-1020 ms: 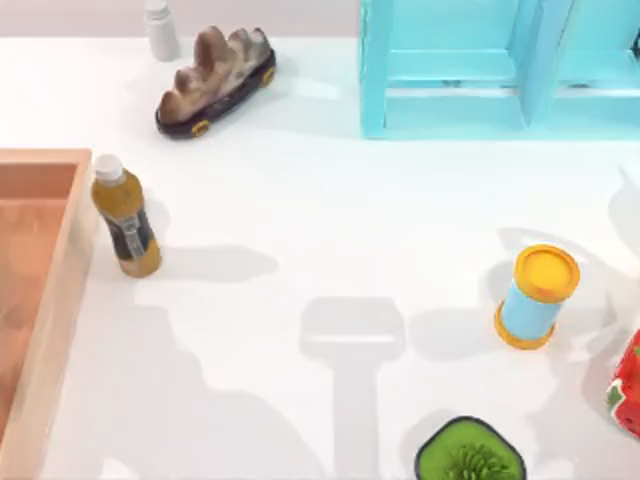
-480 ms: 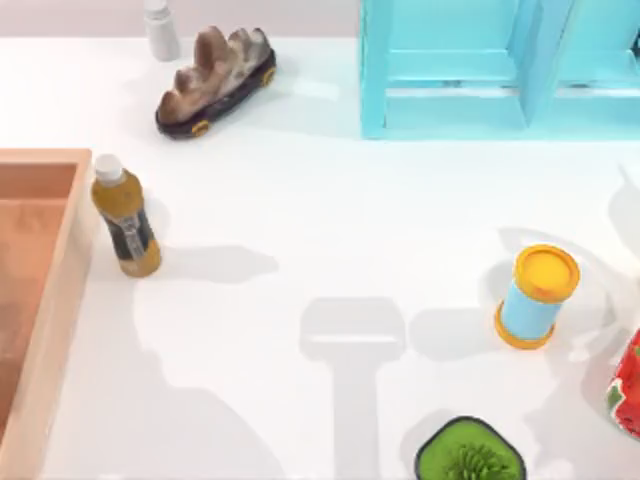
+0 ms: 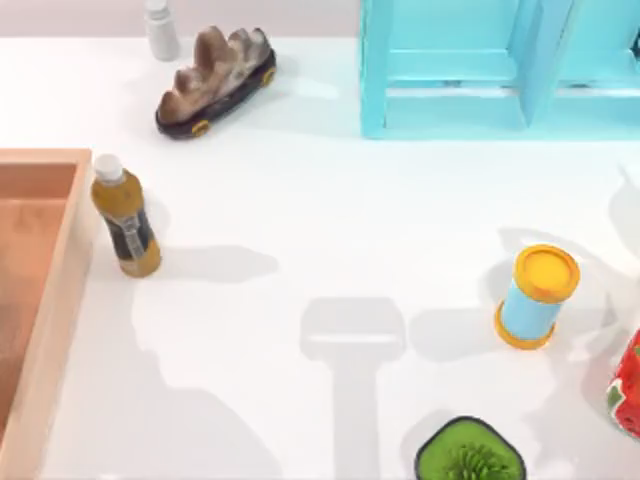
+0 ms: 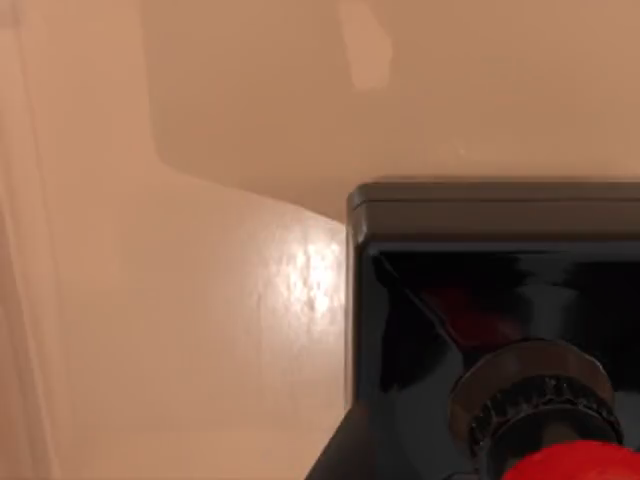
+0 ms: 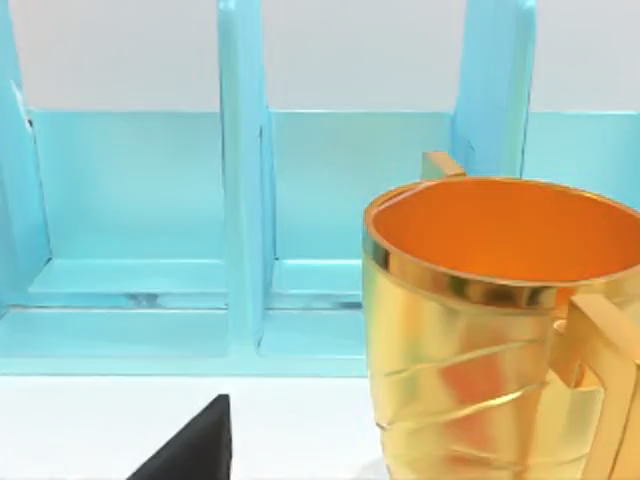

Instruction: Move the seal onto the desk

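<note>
Only a dark fingertip of each claw can be made out, so whether either is released or clenched cannot be told. The left wrist view looks close down on the seal, its black square base resting on the glossy orange-brown floor of the wooden tray, a sliver of its red knob at the picture's edge. From above, the tray lies at the left side of the white desk, with a yellow-brown bottle just beside its rim. The right wrist view faces a gold cup before the light blue shelf unit. On the right side stands a yellow-lidded blue cylinder.
</note>
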